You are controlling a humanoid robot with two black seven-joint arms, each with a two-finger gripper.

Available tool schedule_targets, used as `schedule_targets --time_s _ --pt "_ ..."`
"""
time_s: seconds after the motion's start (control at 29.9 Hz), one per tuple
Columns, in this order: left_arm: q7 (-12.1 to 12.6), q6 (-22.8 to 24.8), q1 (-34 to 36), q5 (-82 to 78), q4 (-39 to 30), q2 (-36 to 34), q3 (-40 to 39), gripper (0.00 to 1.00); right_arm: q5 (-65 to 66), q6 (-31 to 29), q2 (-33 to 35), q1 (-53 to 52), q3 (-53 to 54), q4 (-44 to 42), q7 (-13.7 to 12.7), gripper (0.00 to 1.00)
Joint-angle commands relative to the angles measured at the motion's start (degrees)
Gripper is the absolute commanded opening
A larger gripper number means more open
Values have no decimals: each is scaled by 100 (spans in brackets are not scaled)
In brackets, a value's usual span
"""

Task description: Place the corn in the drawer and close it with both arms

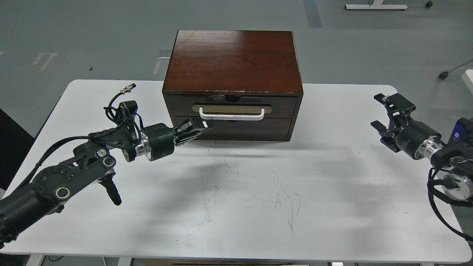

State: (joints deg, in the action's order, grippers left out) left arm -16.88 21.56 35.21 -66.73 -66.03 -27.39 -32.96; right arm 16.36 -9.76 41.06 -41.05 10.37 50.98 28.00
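The dark brown drawer point(281, 106) sits flush in the front of its wooden cabinet point(232, 59); its white bar handle point(232, 116) lies on a tan oval plate. The corn is hidden from view. My left gripper point(205, 126) is at the cabinet front, just below the handle's left end, with its fingers together and nothing held. My right gripper point(380, 111) is open and empty above the table's right side, well away from the cabinet.
The cabinet stands at the back middle of a white table point(240, 192). A plain dark panel point(255, 131) lies below the drawer. Grey floor surrounds the table, with a stand's foot point(375, 6) at the far back.
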Motion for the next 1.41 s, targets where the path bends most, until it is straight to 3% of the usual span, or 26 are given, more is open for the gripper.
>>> schedule_targets --time_s 0.0,0.17,0.2,0.23,0.33,0.64,1.0,1.37 --pt "-61 471 -76 28 -348 -293 18 0 -2 1 -2 0 0 0 0 98" --pt "-377 644 -199 563 -920 -759 -70 0 -2 1 16 0 158 17 0 98" --pt "-517 644 -190 956 -981 -881 -105 15 -10 1 16 0 201 17 0 98" --pt "-623 644 -190 1430 -1008 -1004 -158 44 -10 1 16 0 271 17 0 98" --pt "-703 644 -190 2388 -1017 -1198 -368 100 -28 1 7 0 421 52 0 98" --pt "-729 644 -243 4562 -640 -1506 -826 100 -862 10 -195 0 939 44 0 98" --pt "-650 644 -1174 5108 63 -1269 -1142 100 -951 1 -731 18 1010 26 0 100" --pt "-659 644 -1464 5100 635 -1146 -1204 100 -960 -25 -837 299 1010 61 0 100"
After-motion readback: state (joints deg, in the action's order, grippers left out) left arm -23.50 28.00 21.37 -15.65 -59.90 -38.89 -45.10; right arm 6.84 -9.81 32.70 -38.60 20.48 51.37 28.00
